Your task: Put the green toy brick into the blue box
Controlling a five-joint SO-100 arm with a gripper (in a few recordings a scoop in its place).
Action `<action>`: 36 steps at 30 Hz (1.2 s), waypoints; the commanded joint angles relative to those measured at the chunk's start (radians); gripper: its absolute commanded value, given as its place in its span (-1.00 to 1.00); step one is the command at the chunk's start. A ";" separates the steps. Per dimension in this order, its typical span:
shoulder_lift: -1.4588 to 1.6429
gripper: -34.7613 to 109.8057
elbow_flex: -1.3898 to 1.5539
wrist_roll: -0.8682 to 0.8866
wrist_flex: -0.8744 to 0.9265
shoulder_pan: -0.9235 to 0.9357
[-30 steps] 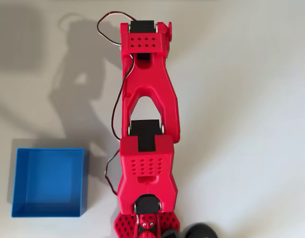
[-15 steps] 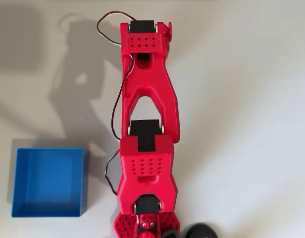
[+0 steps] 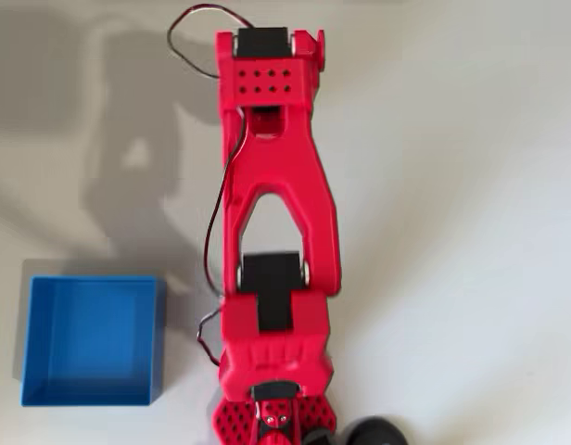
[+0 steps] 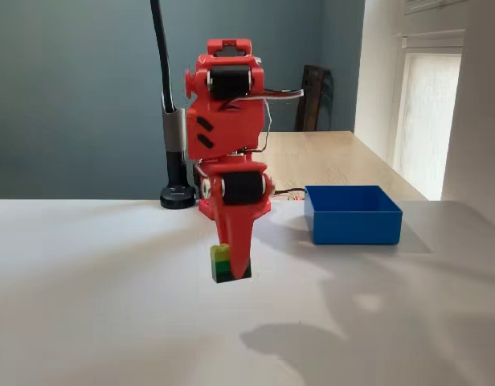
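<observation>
while the red arm (image 4: 227, 145) reaches down in front of its base in the fixed view, its jaws (image 4: 234, 269) point at the tabletop (image 4: 87, 273) and pinch the green toy brick (image 4: 222, 264), which hangs at their tip and looks lifted clear of the surface, judging by the shadow lying apart from it lower down. the blue box (image 4: 352, 215) sits open and apparently empty, well off to the right of the jaws and a little farther back in this view; from overhead the blue box (image 3: 91, 341) lies to the left of the arm (image 3: 274, 213), near its base. the step in hand seems to be the carry, so doing it well likely means keeping the pinch firm, raising the brick high enough to pass over the thin near wall, swinging sideways until the jaws hang over the middle of the box floor, and only then letting go from low down so the brick does not bounce out. the tabletop is plain, pale and matte, with soft shadows. behind it stand a grey-blue wall, a black post on a round foot (image 4: 177, 195), a wooden table (image 4: 336, 157) and a bright curtained window (image 4: 428, 121).
</observation>
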 commanded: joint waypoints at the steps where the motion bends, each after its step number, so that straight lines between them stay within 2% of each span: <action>1: 0.247 -0.52 0.077 0.000 0.021 -0.052; 9: 0.508 -0.52 0.318 0.003 0.029 -0.201; 22: 0.828 -0.52 0.563 0.120 0.143 -0.612; 36: 0.853 -0.52 0.532 0.345 0.308 -0.950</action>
